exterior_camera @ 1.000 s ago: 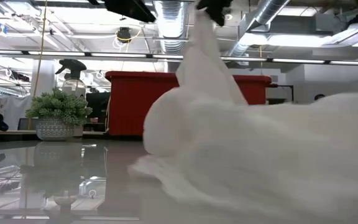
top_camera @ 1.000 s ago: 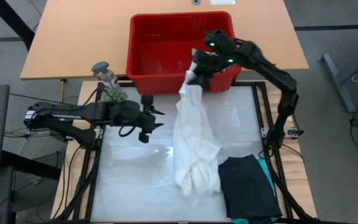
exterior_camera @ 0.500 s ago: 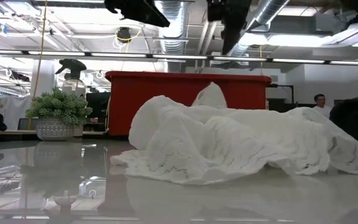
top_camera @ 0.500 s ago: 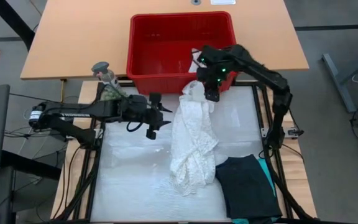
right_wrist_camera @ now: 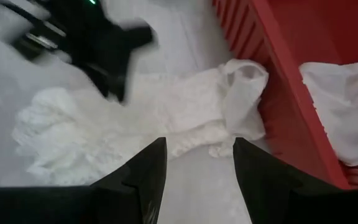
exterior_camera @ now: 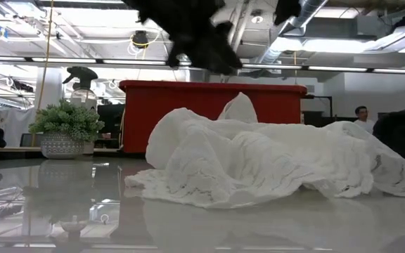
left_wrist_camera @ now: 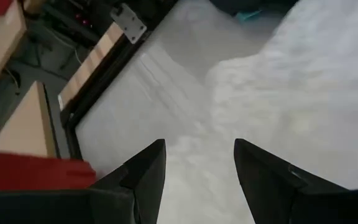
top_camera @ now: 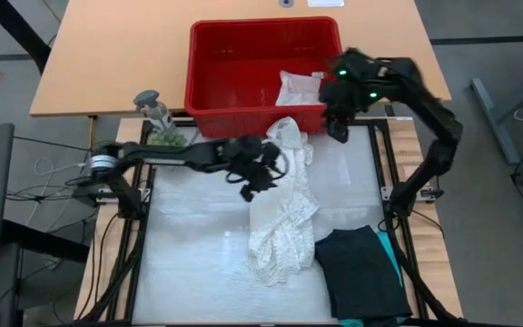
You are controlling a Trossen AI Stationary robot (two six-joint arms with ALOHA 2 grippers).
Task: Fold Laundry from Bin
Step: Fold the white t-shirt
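The lacy top (top_camera: 281, 204) is being hovered over by the left gripper (top_camera: 260, 178), fingers apart; the right gripper (top_camera: 337, 127), likewise apart and empty, is being held beside the bin (top_camera: 263, 115) rim.

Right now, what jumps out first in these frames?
The big white lacy top lies crumpled mid-table, one end against the red bin, which holds a small white cloth. The left gripper hovers open over the top; the right gripper hangs open at the bin's front corner.
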